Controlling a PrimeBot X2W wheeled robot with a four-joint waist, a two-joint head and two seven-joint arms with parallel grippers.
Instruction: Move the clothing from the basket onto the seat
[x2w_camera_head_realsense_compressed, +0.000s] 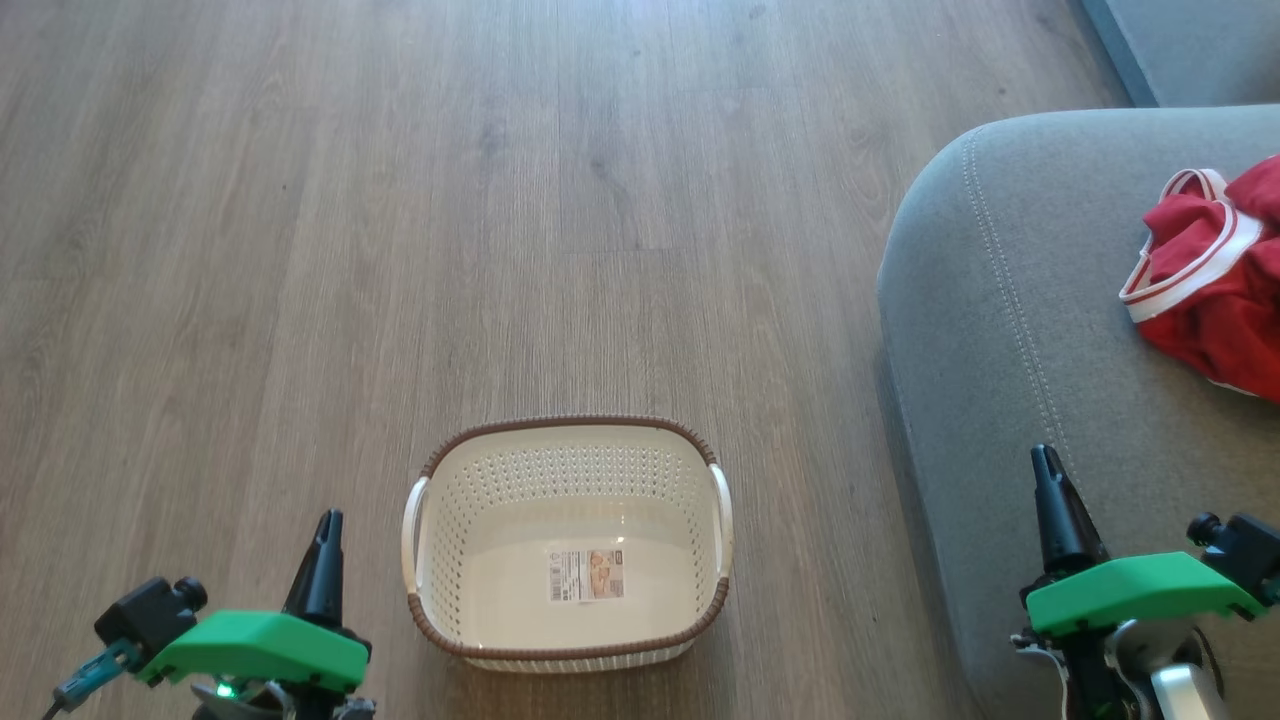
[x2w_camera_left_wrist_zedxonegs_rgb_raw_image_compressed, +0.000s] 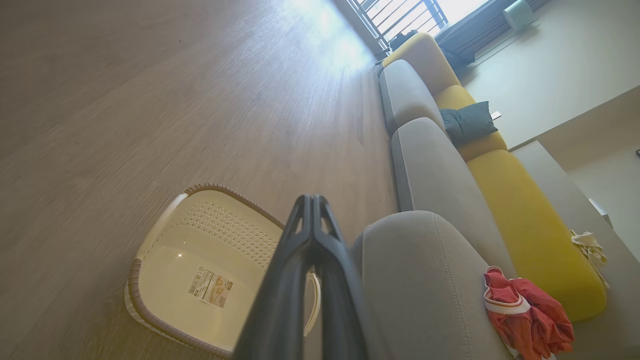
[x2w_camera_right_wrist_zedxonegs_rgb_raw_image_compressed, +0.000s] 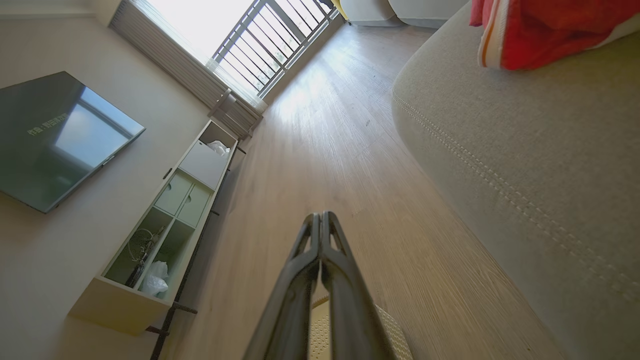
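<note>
Your left gripper (x2w_camera_head_realsense_compressed: 329, 522) has its two dark fingers pressed together with nothing between them, and it hangs over the floor (x2w_camera_head_realsense_compressed: 400, 200) just left of the basket (x2w_camera_head_realsense_compressed: 570, 425), level with its near left corner. The left wrist view confirms it: the left gripper (x2w_camera_left_wrist_zedxonegs_rgb_raw_image_compressed: 312, 201) tips meet, and the basket (x2w_camera_left_wrist_zedxonegs_rgb_raw_image_compressed: 134, 285) sits behind them. Your right gripper (x2w_camera_head_realsense_compressed: 1046, 462) is also pressed together and holding nothing. It is well right of the basket, above the front edge of the seat (x2w_camera_head_realsense_compressed: 1000, 300). In the right wrist view the right gripper (x2w_camera_right_wrist_zedxonegs_rgb_raw_image_compressed: 320, 218) fingers touch at their tips, over the floor beside the seat (x2w_camera_right_wrist_zedxonegs_rgb_raw_image_compressed: 525, 150). The basket stands upright on the floor between the two grippers. Inside it you see a bare cream bottom and a paper label (x2w_camera_head_realsense_compressed: 586, 575). The seat is right of the basket, with a strip of floor between them. The clothing (x2w_camera_head_realsense_compressed: 1215, 290) lies on the seat, well right of the basket and farther from you. It is a bunched red heap with a white trim band facing the basket. You also see the clothing (x2w_camera_left_wrist_zedxonegs_rgb_raw_image_compressed: 525, 310) from the left wrist and the clothing (x2w_camera_right_wrist_zedxonegs_rgb_raw_image_compressed: 550, 30) from the right wrist, resting on the grey cushion in both.
</note>
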